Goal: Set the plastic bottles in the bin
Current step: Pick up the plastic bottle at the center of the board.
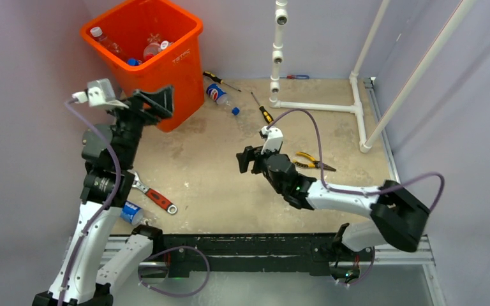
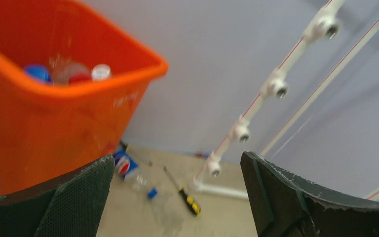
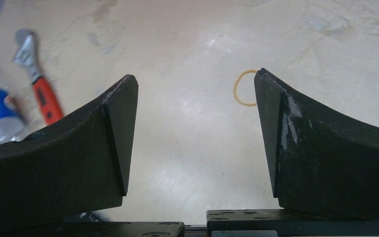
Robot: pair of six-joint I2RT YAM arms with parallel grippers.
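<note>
Bin (image 1: pixel 178 70): glossy orange plastic, smooth. Desk (image 1: pixel 223 191): matt beige, stained, worn. Right end effector (image 3: pixel 196 128) fingers (image 3: pixel 321 158): matt black, edges scuffed pale. Pipe frame (image 1: pixel 312 107): smooth white plastic. Wrench (image 1: pixel 156 197): bare metal head, red handle.

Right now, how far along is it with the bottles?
Several clear plastic bottles lie in the tall orange plastic bin. Left gripper and right gripper are open, holding nothing. Left on the table: a blue-labelled bottle beside the bin and a second bottle by the left arm.
</note>
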